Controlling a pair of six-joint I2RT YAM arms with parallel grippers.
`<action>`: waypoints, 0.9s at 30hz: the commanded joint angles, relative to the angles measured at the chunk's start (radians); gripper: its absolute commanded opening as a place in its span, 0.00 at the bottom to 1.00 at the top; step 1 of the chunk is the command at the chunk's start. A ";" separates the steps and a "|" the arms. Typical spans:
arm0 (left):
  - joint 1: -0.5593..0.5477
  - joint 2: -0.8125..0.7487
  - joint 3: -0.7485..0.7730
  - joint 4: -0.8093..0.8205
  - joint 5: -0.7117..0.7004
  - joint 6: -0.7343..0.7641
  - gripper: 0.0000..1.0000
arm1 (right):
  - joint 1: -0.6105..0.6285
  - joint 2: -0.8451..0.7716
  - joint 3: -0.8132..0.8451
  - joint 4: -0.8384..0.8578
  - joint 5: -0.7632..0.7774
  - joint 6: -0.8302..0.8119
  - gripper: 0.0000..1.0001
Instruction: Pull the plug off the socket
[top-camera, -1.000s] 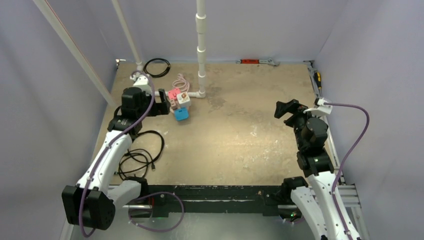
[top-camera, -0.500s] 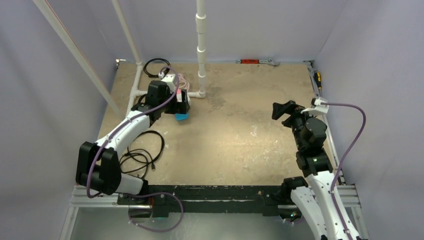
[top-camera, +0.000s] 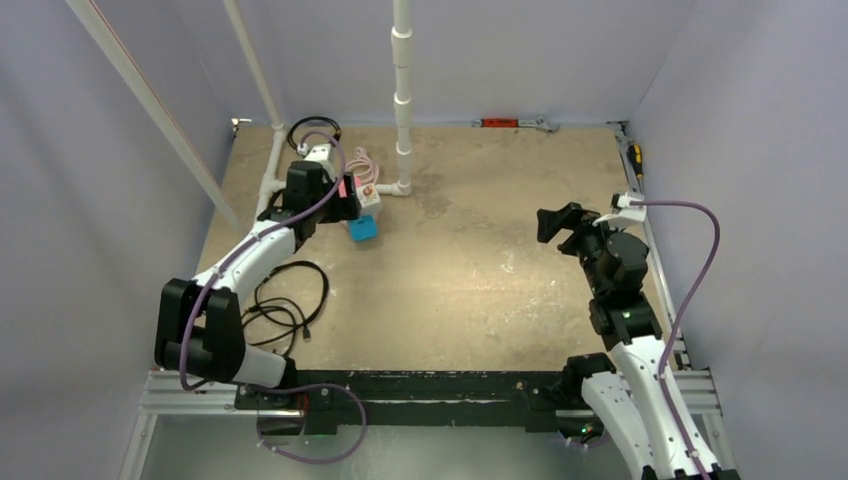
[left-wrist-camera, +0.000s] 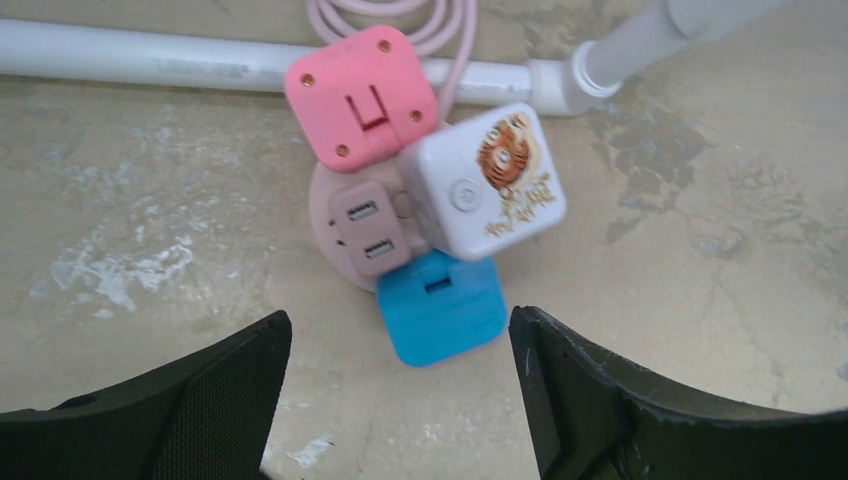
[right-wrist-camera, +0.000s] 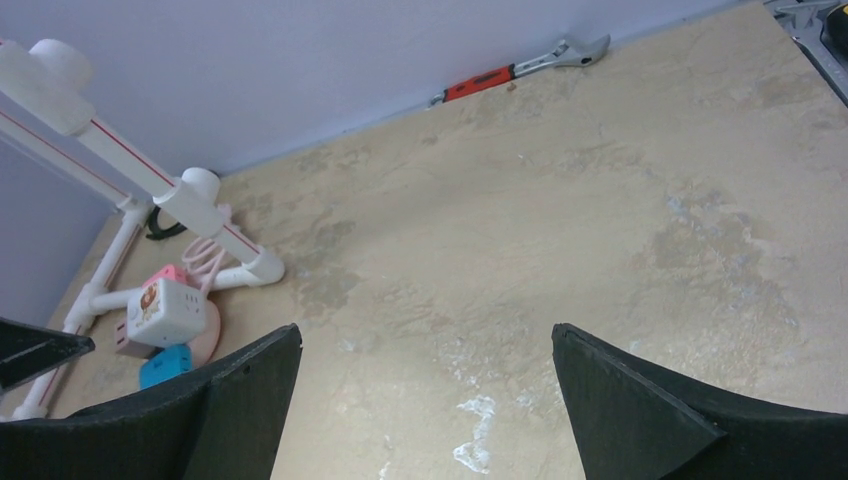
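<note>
The socket (left-wrist-camera: 325, 205), a flat pale-pink disc, lies on the table by the white pipe, its pink cord (left-wrist-camera: 445, 25) coiled behind it. Several plugs sit in it: a pink square one (left-wrist-camera: 362, 97), a white one with a tiger picture (left-wrist-camera: 485, 182), a mauve USB one (left-wrist-camera: 368, 228) and a blue one (left-wrist-camera: 443, 310). My left gripper (left-wrist-camera: 400, 325) hangs open just above the cluster, its fingers either side of the blue plug and touching nothing. In the top view the left gripper (top-camera: 343, 200) covers only the left part of the cluster. My right gripper (top-camera: 552, 222) is open and empty, far off on the right.
A white pipe frame (top-camera: 402, 100) stands right behind the socket, with its floor pipe (left-wrist-camera: 150, 62) alongside. A black cable coil (top-camera: 315, 130) lies at the back left and loose black cables (top-camera: 285, 305) near the left arm. A red-handled wrench (top-camera: 510, 123) rests by the back wall.
The left arm swung from left of the cluster to over it, then drew back slightly, and its jaws narrowed a little. The right arm edged left.
</note>
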 joint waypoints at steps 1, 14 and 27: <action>0.043 0.053 0.010 0.053 -0.001 -0.022 0.76 | -0.002 0.014 0.007 0.039 -0.022 -0.020 0.99; 0.042 0.178 0.062 0.108 0.011 -0.047 0.57 | -0.003 0.064 0.017 0.043 -0.056 -0.020 0.99; 0.043 0.258 0.140 0.128 -0.004 -0.038 0.40 | -0.003 0.091 0.008 0.067 -0.091 -0.022 0.99</action>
